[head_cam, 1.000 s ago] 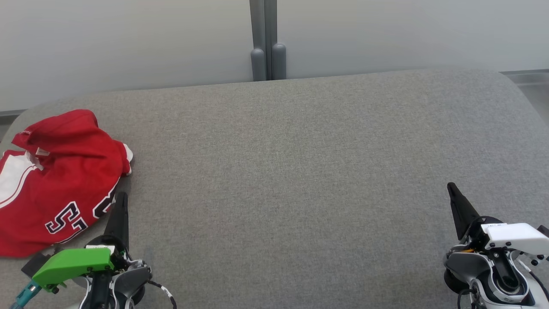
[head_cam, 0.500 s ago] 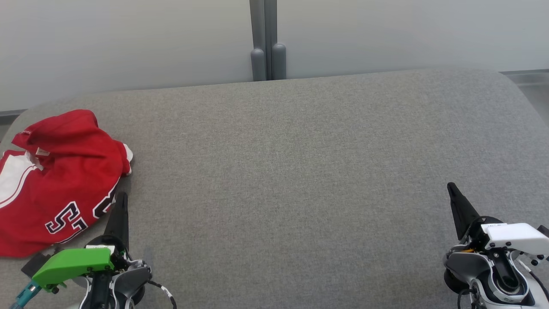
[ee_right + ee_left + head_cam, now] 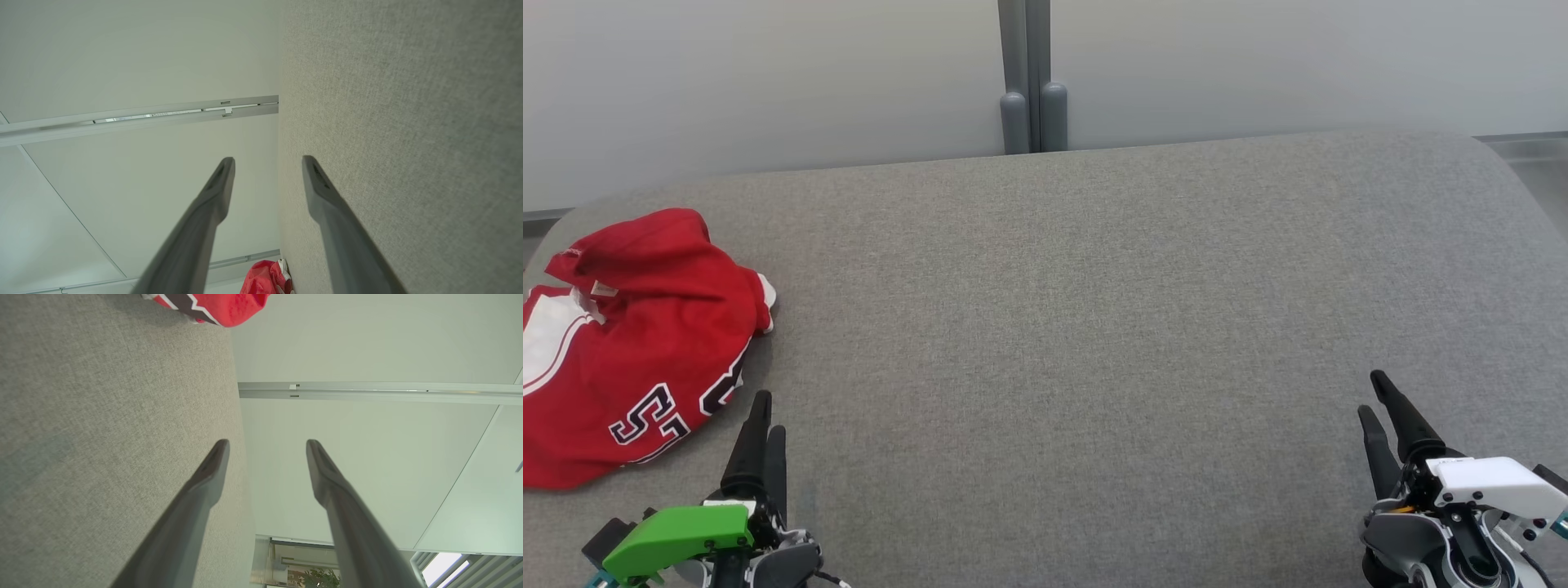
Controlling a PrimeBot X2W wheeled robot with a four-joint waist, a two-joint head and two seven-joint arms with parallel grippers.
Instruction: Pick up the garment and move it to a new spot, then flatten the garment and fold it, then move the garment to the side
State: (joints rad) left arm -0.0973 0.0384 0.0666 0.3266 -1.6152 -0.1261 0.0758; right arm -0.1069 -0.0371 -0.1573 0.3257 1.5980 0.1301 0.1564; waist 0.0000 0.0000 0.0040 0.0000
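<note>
Head view: crumpled red lettered garment [image 3: 645, 343]

The garment [image 3: 637, 343] is soft red cloth, matt and creased. The table [image 3: 1094, 327] has a grey woven cover, matt and faintly rough. The left gripper [image 3: 769, 412] and right gripper [image 3: 1370, 393] have smooth, dark, plastic-looking fingers [image 3: 196, 498] with a dull sheen. The green cover [image 3: 678, 531] is glossy plastic. The wall [image 3: 768, 82] is smooth and matt.
</note>
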